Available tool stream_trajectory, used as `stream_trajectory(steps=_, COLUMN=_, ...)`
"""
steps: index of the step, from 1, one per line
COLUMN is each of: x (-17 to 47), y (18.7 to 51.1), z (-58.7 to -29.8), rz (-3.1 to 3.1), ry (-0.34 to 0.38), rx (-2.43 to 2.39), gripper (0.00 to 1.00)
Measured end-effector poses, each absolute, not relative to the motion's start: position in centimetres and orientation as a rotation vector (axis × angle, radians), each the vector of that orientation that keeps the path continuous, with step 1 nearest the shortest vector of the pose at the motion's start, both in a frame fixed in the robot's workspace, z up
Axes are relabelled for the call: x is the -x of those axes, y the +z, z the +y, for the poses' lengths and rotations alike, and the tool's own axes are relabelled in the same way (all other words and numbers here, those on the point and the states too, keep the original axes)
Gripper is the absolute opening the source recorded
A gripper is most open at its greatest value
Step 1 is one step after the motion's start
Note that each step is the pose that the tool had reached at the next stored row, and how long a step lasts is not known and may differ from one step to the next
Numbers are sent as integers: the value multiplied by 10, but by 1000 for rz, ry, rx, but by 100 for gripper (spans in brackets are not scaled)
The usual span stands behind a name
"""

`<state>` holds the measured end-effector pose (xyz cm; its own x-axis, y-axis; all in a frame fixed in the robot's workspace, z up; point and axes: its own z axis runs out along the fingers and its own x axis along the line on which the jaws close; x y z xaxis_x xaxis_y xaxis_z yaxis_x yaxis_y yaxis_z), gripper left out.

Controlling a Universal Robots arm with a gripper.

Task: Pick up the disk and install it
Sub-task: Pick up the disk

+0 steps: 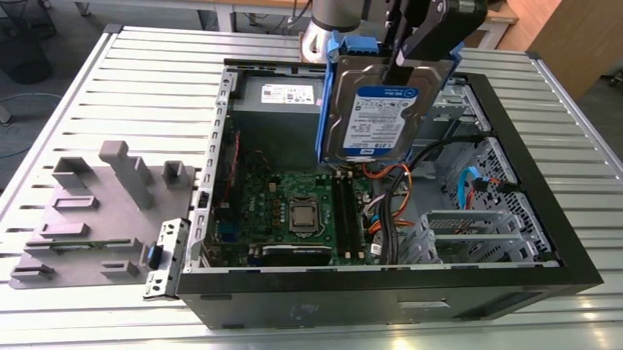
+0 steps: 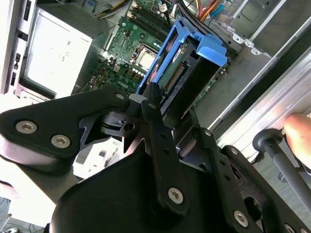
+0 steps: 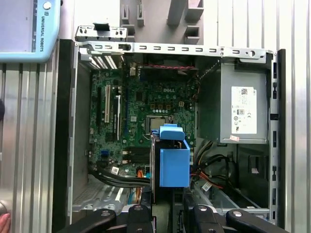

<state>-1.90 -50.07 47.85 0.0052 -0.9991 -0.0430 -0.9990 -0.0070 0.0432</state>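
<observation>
The disk [image 1: 375,117] hangs on edge above the open computer case [image 1: 389,292], its blue-and-white label facing the exterior camera and blue rails along its edges. My gripper [image 1: 421,47] is shut on its upper part. In the second wrist view the black fingers [image 2: 158,121] clamp the disk [image 2: 194,56] at its blue carrier. In the first wrist view the disk's blue handle [image 3: 174,162] sits over the motherboard [image 3: 146,111], with the gripper [image 3: 167,216] just behind it.
Inside the case lie the motherboard [image 1: 292,208], a grey power-supply box [image 1: 277,95], orange and black cables [image 1: 395,189] and a metal drive cage [image 1: 472,233]. A grey fixture [image 1: 98,211] stands at the exterior view's left. A person's fingers [image 2: 297,131] hold a handle.
</observation>
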Motion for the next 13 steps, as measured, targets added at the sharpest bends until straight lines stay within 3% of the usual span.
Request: stream_trajectory(steps=13, x=19, y=478, z=-527, rz=-2213, ry=-96, rx=-2227, gripper=35)
